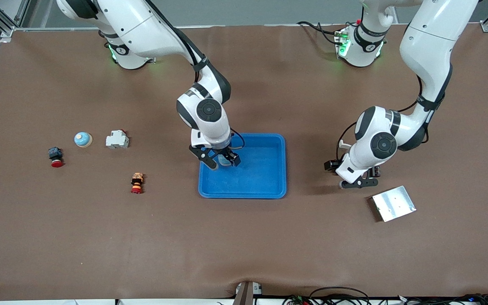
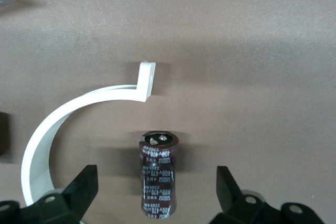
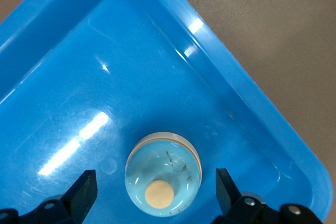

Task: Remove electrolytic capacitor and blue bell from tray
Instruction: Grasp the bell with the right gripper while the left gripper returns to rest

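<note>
With the electrolytic capacitor (image 2: 158,174) out on the table (image 1: 244,245) under the spread left end effector (image 2: 157,190), the spread right end effector (image 3: 156,192) straddles the blue bell (image 3: 163,174) in the tray (image 1: 265,188), next needing to pinch it.

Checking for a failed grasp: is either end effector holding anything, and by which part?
Nothing is held. The left end effector stands open around the capacitor on the table; the right end effector is open over the blue bell.
</note>
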Available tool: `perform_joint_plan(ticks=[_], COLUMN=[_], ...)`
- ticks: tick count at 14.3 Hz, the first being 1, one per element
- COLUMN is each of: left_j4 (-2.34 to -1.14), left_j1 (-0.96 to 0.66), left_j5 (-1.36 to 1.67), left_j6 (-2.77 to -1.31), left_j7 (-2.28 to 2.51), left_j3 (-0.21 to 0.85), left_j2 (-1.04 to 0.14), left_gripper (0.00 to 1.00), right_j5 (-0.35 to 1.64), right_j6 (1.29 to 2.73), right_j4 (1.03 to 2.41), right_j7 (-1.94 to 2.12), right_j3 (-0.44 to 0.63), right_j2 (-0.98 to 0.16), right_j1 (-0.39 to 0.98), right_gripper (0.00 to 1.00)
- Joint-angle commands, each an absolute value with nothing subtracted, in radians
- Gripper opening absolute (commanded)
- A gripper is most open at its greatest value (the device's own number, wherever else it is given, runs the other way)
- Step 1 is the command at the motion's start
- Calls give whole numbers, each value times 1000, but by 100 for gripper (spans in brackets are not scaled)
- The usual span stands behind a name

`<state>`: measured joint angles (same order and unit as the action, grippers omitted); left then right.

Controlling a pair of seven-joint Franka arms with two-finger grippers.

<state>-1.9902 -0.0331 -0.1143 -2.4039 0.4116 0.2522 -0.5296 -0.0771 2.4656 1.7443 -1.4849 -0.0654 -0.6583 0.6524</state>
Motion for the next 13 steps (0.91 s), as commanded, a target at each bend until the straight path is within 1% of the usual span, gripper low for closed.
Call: perform_joint_plan(ticks=[1, 3, 5, 9, 13], left_j4=[-1987, -1987, -1987, -1987, -1927], left_j1=[-28, -26, 27, 103, 139], left_j5=[-137, -137, -137, -127, -124], left_j6=[-2375, -2282, -2220, -2191, -2191], left_j7=[417, 407, 391, 287, 276], left_j3=[255, 253, 261, 264, 264], left_j2=[-496, -434, -368, -298, -291], left_gripper=[100, 100, 100, 100, 100], right_j5=[-100, -106, -109, -110, -124], right_j6=[2467, 2467, 2467, 2467, 2467], right_j4=[1724, 1724, 1724, 1724, 1726], right_j7=[-1517, -1517, -1517, -1517, -1517], right_j3=[-51, -51, -51, -51, -51], right_j2=[-673, -673, -675, -676, -683], right_j1=[672, 672, 672, 673, 676], right_gripper=[100, 100, 100, 100, 100])
